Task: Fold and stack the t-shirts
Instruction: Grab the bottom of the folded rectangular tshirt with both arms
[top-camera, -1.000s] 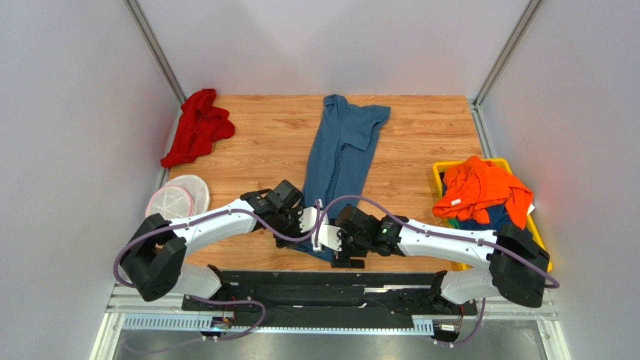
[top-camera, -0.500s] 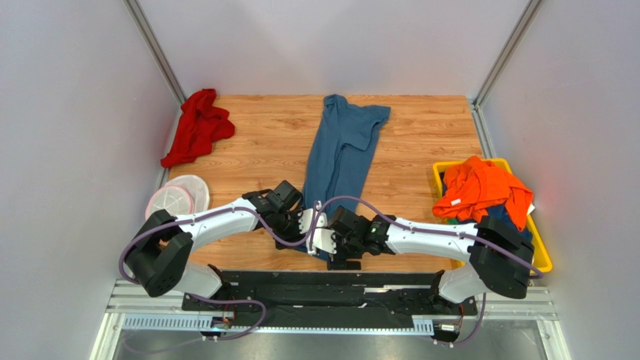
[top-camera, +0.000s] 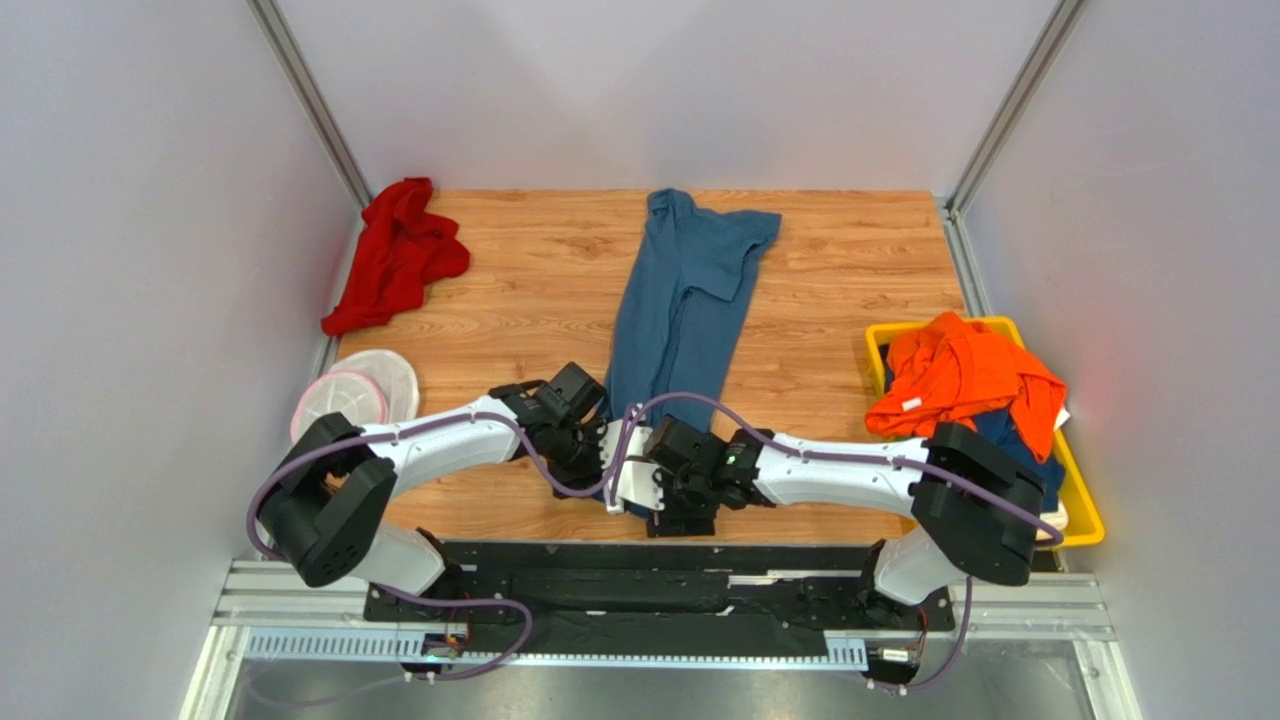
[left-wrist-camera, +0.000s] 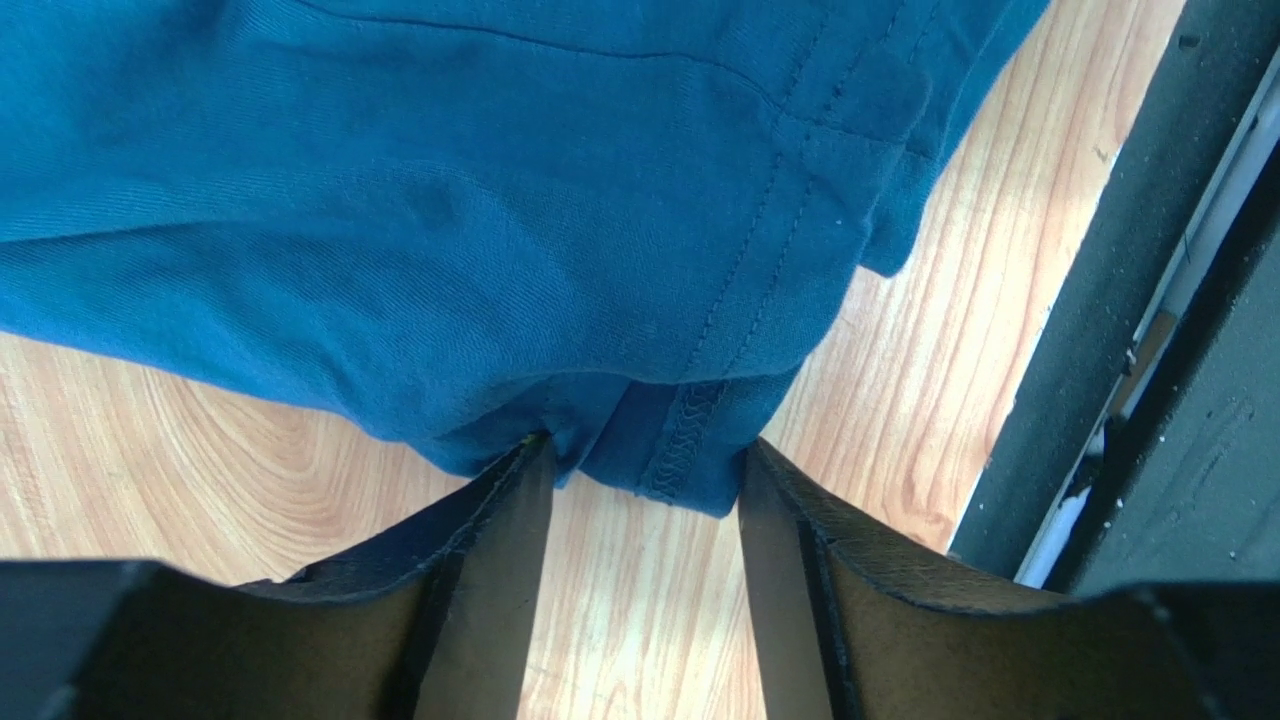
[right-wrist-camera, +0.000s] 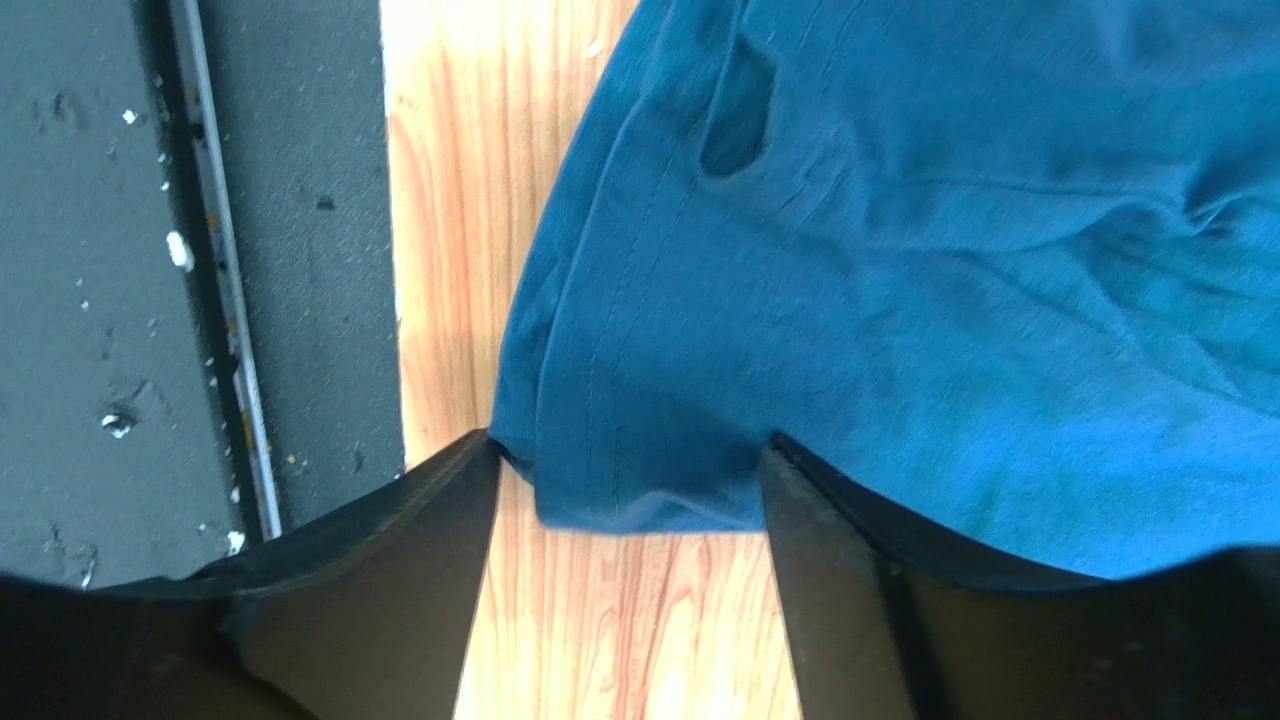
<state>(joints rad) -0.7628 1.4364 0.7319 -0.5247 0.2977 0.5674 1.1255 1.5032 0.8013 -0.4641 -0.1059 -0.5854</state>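
Note:
A slate-blue t-shirt (top-camera: 676, 323), folded into a long strip, lies down the middle of the wooden table, collar far and hem near. Both grippers meet at its near hem. My left gripper (top-camera: 609, 444) is open, and in its wrist view the hem corner of the blue t-shirt (left-wrist-camera: 451, 225) sits between the tips of the left gripper (left-wrist-camera: 643, 458). My right gripper (top-camera: 637, 483) is open too. In the right wrist view it (right-wrist-camera: 628, 450) straddles the other hem corner of the blue t-shirt (right-wrist-camera: 932, 270), which rests flat on the wood.
A yellow bin (top-camera: 1085, 518) at the right holds an orange t-shirt (top-camera: 962, 383) over a navy one. Crumpled red cloth (top-camera: 394, 255) lies far left. A white-and-pink mesh disc (top-camera: 356, 393) sits near left. The black base rail (top-camera: 646, 563) runs just in front of the hem.
My right arm has come down a little onto the hem, its jaws narrowing a little. The left gripper has barely moved.

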